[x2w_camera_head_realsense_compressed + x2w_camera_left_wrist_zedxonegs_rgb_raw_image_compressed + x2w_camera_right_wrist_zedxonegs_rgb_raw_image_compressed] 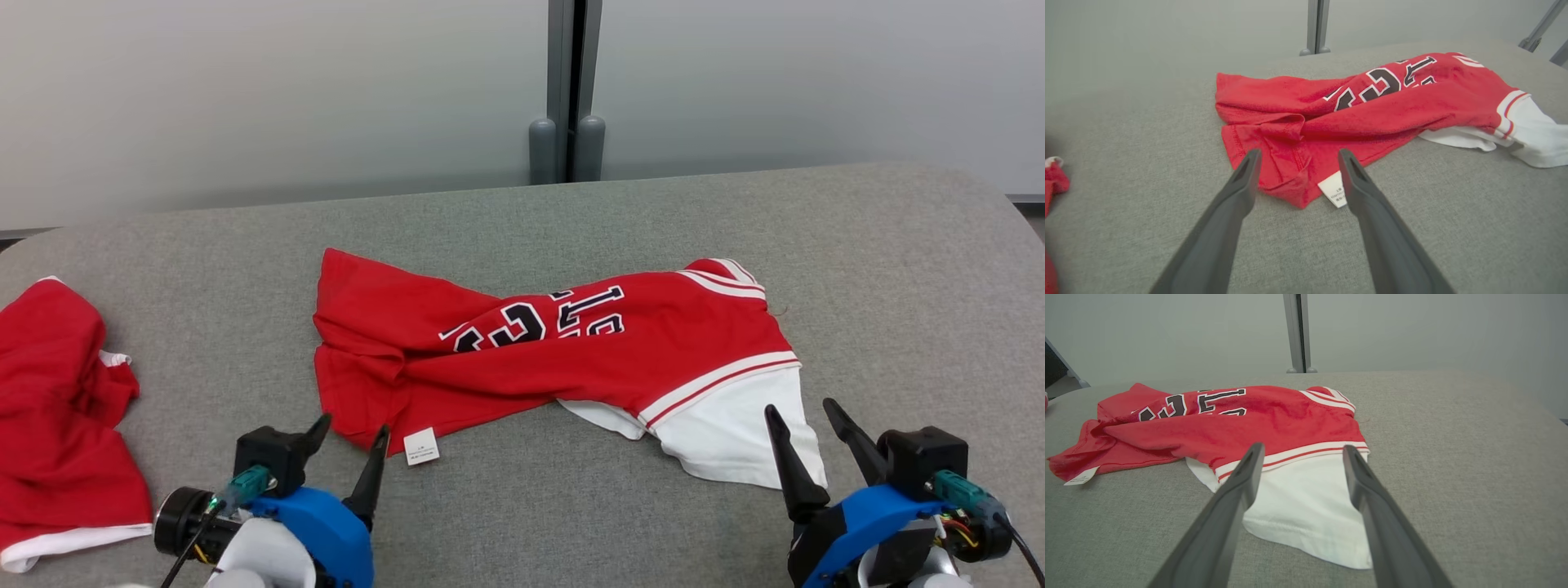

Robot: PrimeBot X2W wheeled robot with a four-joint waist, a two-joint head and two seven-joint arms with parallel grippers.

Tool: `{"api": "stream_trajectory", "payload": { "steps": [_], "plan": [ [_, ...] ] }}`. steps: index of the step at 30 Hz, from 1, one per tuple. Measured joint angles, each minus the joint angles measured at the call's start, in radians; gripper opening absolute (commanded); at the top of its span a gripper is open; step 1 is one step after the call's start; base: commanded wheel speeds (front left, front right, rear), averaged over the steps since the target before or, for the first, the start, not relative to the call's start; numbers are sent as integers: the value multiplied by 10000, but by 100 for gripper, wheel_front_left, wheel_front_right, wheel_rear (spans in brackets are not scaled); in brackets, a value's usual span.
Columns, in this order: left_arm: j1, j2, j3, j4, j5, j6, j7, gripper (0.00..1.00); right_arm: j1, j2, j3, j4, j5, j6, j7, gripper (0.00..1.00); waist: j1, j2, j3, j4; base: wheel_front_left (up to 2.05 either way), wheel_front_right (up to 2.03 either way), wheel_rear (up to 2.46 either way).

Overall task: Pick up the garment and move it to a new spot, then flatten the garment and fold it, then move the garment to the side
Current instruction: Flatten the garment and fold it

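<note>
Head view: your garment [539,351] lies crumpled mid-frame on the worktop [898,245]. The left pincer [355,425] at lower left and the right pincer [797,406] at lower right are both spread and empty.
Left wrist view: take the red corner [1290,192] by the label [1335,190].
Right wrist view: take the white edge [1306,522] at lower centre, and lift both evenly.

A grey woven tabletop [898,286] with rounded corners is spread under and ahead of the left hand [355,423] and the right hand [797,405]. Well out to the left of the left hand, a second red garment [57,408] is seen lying crumpled at the tabletop's edge, with a white hem [65,543] shown along its near end. Far ahead of the two hands, past the tabletop's far edge, pale wall panels [245,98] are joined at a dark upright post [574,82]. At its base two rounded grey feet [543,151] are set side by side.
</note>
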Motion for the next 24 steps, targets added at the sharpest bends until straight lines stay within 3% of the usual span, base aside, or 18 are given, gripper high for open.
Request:
{"api": "stream_trajectory", "payload": {
  "steps": [3, 8, 19, 20, 21, 22, 24],
  "plan": [
    [-519, 10, -366, 610, -23, -334, 846, 100, -103, -2, 12, 54, 15, 0, 146, 100, 0, 0, 106, -74, 0, 0, 0],
    [-1337, 63, -803, 1563, 251, -746, 1384, 100, -197, 0, 123, 81, 94, 0, 184, 100, 0, 0, 344, -259, 0, 0, 0],
    [-2387, 180, -1085, 3030, 384, -968, 2073, 100, -388, -2, 209, 142, 194, 0, 52, 100, 0, 0, 819, -677, 0, 0, 0],
    [-2420, 182, -1103, 3106, 382, -968, 2138, 96, -391, 0, 207, 148, 194, 0, 50, 100, 0, 0, 837, -693, 0, 0, 0],
    [-2435, 184, -1110, 3168, 378, -968, 2199, 81, -395, -2, 199, 153, 194, 0, 50, 100, 0, 0, 851, -706, 0, 0, 0],
    [-2436, 182, -1112, 3198, 360, -970, 2226, 49, -400, -2, 188, 163, 194, 0, 48, 100, 0, 0, 864, -716, 0, 0, 0],
    [-2435, 155, -1091, 3214, 267, -965, 2230, 11, -408, -2, 153, 165, 215, 0, 42, 100, 0, 0, 885, -721, 0, 0, 0]
  ]
}}
